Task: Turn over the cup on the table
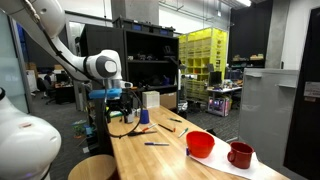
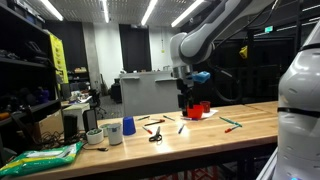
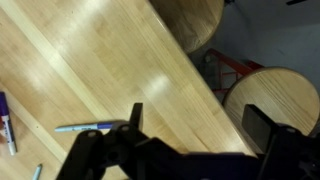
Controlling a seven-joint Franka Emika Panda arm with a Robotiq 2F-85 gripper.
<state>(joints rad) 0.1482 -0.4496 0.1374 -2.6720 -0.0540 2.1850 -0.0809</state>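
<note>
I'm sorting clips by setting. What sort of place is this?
Probably a lab or workshop: a long wooden workbench with a robot arm mounted beside it, yellow storage racks behind, and ceiling strip lights.

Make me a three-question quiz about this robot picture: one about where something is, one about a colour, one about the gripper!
1. Where is the blue cup? A on the table; B on the floor; C on a chair.
2. What colour is the bowl? A green; B red; C yellow.
3. How is the gripper? A open and empty; B squeezing a pen; C holding a spoon.
Answers: 1 A, it stands on the wood top. 2 B, both exterior views show it red. 3 A, the wrist view shows it spread with nothing inside.
</note>
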